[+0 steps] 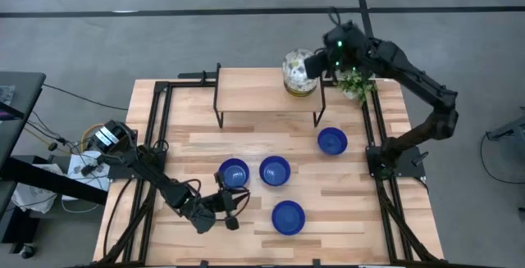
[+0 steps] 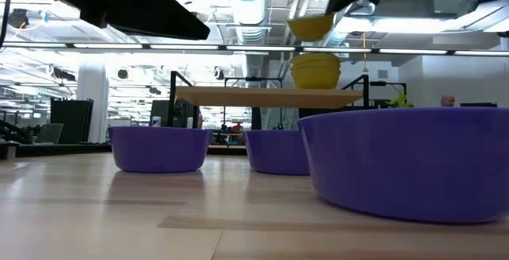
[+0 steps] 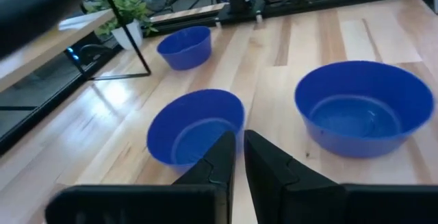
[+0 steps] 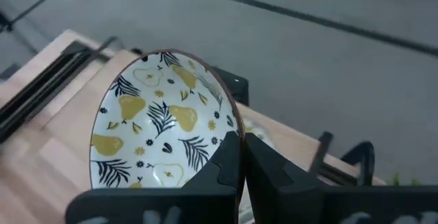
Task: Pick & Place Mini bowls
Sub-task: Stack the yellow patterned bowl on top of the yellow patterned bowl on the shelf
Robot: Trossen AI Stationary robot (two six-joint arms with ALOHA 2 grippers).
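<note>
Four blue mini bowls sit upright on the wooden table. A stack of patterned bowls stands on a raised shelf at the far side. My right gripper is above that stack, shut on one white bowl with yellow pears and dark leaves. In the low view this bowl hangs clear above the stack. My left gripper hovers shut near the table's near edge, left of the nearest blue bowl, touching nothing. My right gripper pinches the patterned bowl by its rim, one finger over the inside and one on the outside. The bowl is lifted clear of the stack and tilted, with its inside facing the wrist camera.
A small green plant in a white pot stands at the shelf's right end, close to the right arm. The shelf's black legs rise from the table. Bare wood lies on the table's left half and near the right front corner.
</note>
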